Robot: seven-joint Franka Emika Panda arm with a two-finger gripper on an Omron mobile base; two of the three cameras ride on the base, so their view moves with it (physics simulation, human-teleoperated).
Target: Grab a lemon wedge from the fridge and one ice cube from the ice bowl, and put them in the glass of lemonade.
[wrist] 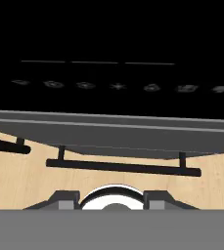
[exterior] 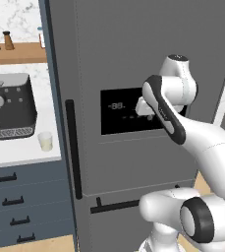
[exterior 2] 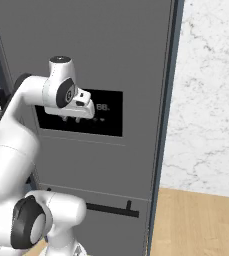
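Nearest to us, in the hand view, the gripper [wrist: 112,199] shows two dark fingertips [wrist: 64,199] low in the frame with nothing between them. They stand apart, though we cannot tell whether that gap counts as open. Beyond them the view looks down the front of the fridge [wrist: 133,129]: its black display panel [wrist: 113,58] with a row of faint icons lies toward twelve o'clock, a long black handle [wrist: 123,167] crosses at six o'clock, and pale wooden floor [wrist: 15,180] shows beneath it.

The left base view gives what the hand view lacks: the hand hangs right in front of the display panel [exterior: 119,110], close to the closed fridge door [exterior: 133,49], with a tall vertical handle [exterior: 72,147] at nine o'clock from the panel. Further toward nine o'clock a white tabletop [exterior: 15,152] over blue-grey drawers [exterior: 20,206] carries the glass of lemonade [exterior: 45,141], upright and holding pale yellowish liquid, standing just beside a dark coffee machine [exterior: 12,106]. Beyond, a wooden shelf [exterior: 15,53] bears two small brown shakers [exterior: 1,41] against a marbled wall.

The right base view alone shows the other side: a white marbled wall [exterior 2: 206,100] at three o'clock from the fridge [exterior 2: 111,45], and wooden floor [exterior 2: 196,220] below it.
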